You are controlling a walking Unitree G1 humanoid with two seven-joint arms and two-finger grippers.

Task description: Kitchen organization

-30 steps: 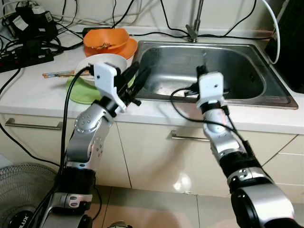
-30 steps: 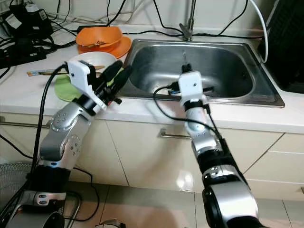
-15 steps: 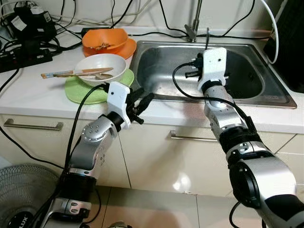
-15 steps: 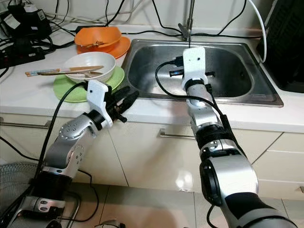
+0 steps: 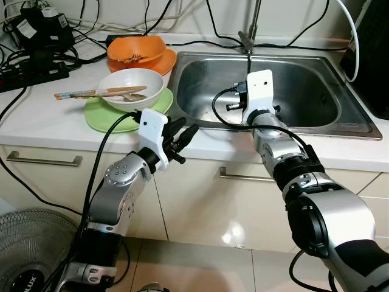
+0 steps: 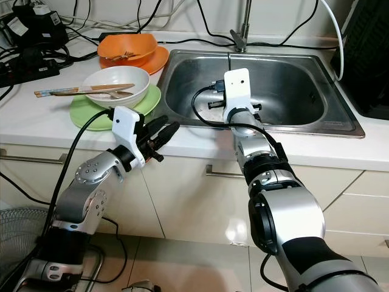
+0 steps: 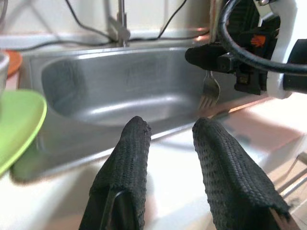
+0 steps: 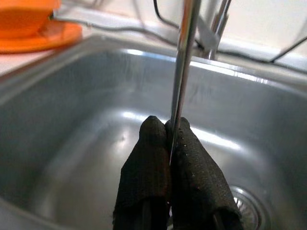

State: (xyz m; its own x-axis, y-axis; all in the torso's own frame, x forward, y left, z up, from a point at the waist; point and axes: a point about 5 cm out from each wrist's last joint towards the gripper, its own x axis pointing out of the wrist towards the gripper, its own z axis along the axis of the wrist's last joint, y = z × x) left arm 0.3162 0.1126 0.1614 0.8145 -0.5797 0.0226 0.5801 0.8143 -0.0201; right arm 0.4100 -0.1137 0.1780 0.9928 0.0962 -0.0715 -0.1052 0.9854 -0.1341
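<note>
My right claw (image 8: 168, 139) hangs over the steel sink (image 5: 200, 76), pinched tight on the thin metal handle of a fork (image 7: 209, 91); the left wrist view shows its tines hanging down below the claw, above the basin floor. My grip is on a slim, slick shaft caught between just the tips of my fingers (image 8: 149, 143), so I judge the fork could pivot or slide out if I swing the arm quickly, and it would clatter into the basin near the drain (image 8: 247, 203). My left claw (image 7: 168, 132) floats just in front of the tabletop (image 5: 36, 121) edge, fingers parted with a clear gap and nothing between them. It sits near the green plate (image 5: 103, 115), which carries a white bowl (image 5: 130, 88) with chopsticks (image 5: 91, 93) and a spoon (image 5: 130, 97) laid across its rim. Those rest loosely, so a careless lift or a nudge from my left arm could roll them off onto the tabletop or tip the bowl. Behind stand an orange bowl (image 5: 137, 48) on an orange plate (image 5: 163, 62), and black cables (image 5: 36, 58) trail along the back wall by the faucet (image 5: 246, 39); the cable looping from my right wrist could snag there if I reach deeper.
</note>
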